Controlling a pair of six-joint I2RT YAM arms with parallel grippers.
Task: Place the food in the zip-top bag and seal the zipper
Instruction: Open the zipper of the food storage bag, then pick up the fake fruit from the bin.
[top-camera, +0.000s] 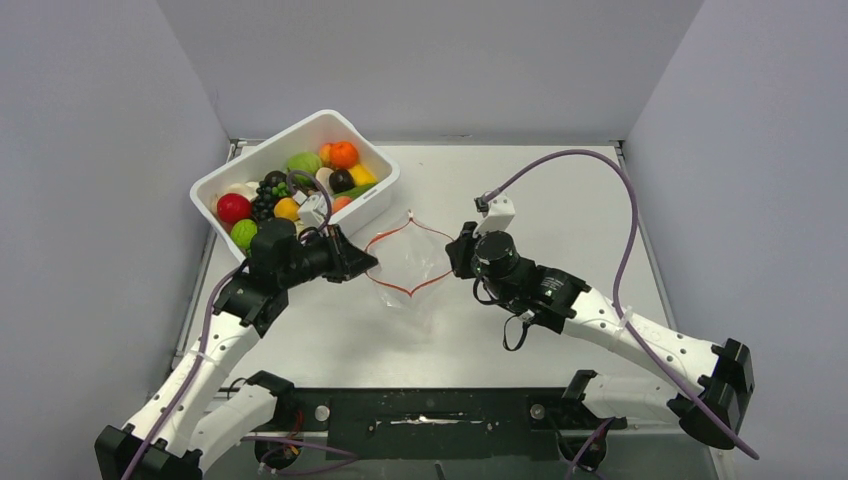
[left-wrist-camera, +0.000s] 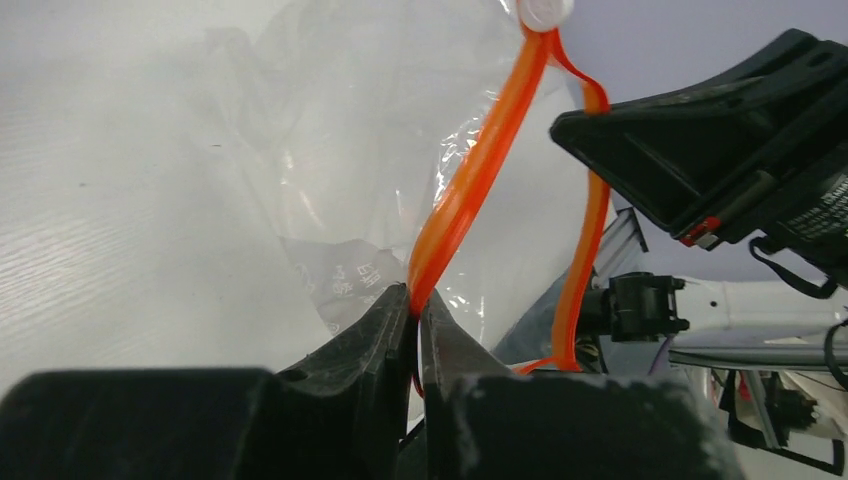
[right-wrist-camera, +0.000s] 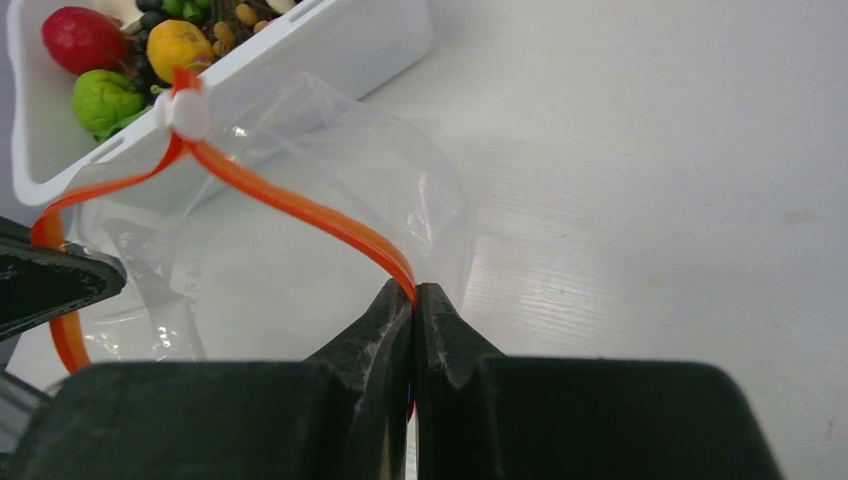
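While zip-top bag (top-camera: 405, 262) gapes btwn, L end effector (top-camera: 368, 264), R end effector (top-camera: 455, 250) clamp zipper (right-wrist-camera: 300, 206)

The zip-top bag (top-camera: 411, 264) is clear, crinkly, glossy plastic.

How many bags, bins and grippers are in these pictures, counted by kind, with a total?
Zip-top bag: 1
White bin: 1
Grippers: 2, the left gripper and the right gripper
Total: 4
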